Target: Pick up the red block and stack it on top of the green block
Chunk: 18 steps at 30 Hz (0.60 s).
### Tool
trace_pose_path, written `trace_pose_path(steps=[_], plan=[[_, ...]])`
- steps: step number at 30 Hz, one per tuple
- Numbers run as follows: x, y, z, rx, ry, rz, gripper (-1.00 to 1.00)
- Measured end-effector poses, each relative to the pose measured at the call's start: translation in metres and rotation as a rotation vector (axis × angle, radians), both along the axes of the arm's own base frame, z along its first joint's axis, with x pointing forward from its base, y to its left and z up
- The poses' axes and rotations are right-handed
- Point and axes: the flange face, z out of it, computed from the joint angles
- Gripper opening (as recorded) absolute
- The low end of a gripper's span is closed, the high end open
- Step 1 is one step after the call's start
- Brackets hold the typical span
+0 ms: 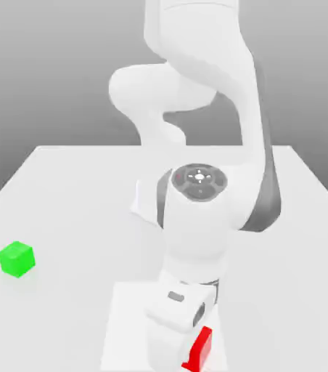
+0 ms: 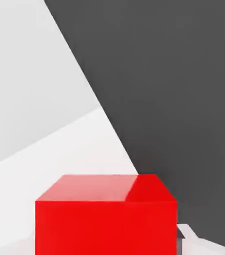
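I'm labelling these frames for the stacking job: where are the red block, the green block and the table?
red block [image 2: 106, 226]: hand view, near face.
green block [image 1: 16, 259]: exterior view, middle of the cube.
table [image 1: 80, 196]: exterior view, bare top.

A simulated test scene, not a real room: a plain white desk [image 1: 65, 189], a flat grey backdrop, and smooth, textureless rendered surfaces.

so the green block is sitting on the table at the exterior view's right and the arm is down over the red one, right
Not quite: the green block sits on the table at the exterior view's left, not its right, as the exterior view shows. The rest holds: the arm is down over the red block, near that view's bottom edge.
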Motion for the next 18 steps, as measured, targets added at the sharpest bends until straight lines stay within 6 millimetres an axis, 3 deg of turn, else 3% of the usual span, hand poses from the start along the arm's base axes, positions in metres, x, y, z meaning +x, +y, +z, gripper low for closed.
trace_pose_path(steps=[4, 7, 10, 12, 14, 15, 18], plan=[[-0.001, -0.006, 0.046, -0.001, 0.0, -0.002, -1.0], [-0.011, -0.079, 0.066, -0.019, -0.006, -0.009, -1.0], [-0.037, -0.16, 0.078, -0.032, -0.006, -0.031, -1.0], [-0.078, -0.239, 0.086, -0.037, -0.003, -0.087, -1.0], [-0.127, -0.298, 0.091, -0.035, 0.002, -0.119, -1.0], [-0.153, -0.322, 0.092, -0.032, 0.004, -0.134, -1.0], [-0.207, -0.352, 0.091, -0.013, 0.005, -0.088, -1.0]])
